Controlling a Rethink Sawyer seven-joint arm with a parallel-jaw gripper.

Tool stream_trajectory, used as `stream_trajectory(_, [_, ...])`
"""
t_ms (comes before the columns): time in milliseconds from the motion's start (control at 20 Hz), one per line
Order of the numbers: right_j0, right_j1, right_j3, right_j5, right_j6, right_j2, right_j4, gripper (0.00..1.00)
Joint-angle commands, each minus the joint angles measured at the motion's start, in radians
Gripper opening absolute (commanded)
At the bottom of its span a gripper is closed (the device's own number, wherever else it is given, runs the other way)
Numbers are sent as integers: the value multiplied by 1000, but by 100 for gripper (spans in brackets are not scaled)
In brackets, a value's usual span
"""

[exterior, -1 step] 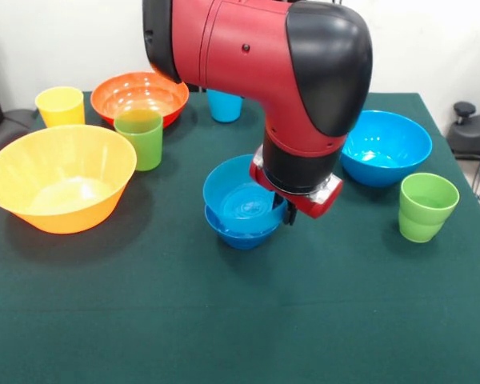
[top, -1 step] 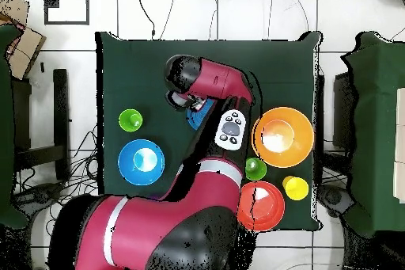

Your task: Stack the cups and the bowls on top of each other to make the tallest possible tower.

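Observation:
At the table's middle my gripper holds a medium light blue bowl (exterior, -1 step: 238,196) by its rim, just over a small dark blue bowl (exterior, -1 step: 242,234). My gripper (exterior, -1 step: 291,211) hangs at the held bowl's right rim, mostly hidden under the red wrist. In the overhead view the arm covers most of the two bowls, with the gripper (top, -1 step: 179,98) beside them. Standing apart are the big yellow-orange bowl (exterior, -1 step: 60,180), the orange-red bowl (exterior, -1 step: 140,96), the big light blue bowl (exterior, -1 step: 386,146), a yellow cup (exterior, -1 step: 61,106), two green cups (exterior, -1 step: 139,138) (exterior, -1 step: 426,206) and a light blue cup (exterior, -1 step: 224,105).
The green cloth (exterior, -1 step: 240,320) ends at the table edges on all sides. In the overhead view the other table's corners (top, -1 step: 372,124) and cables lie beyond it. The red arm (exterior, -1 step: 256,48) spans the middle and hides what lies behind it.

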Motion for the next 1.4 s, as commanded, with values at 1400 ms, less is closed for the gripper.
stream_trajectory(1400, [10, 11, -43, 81, -23, 59, -124, 0])
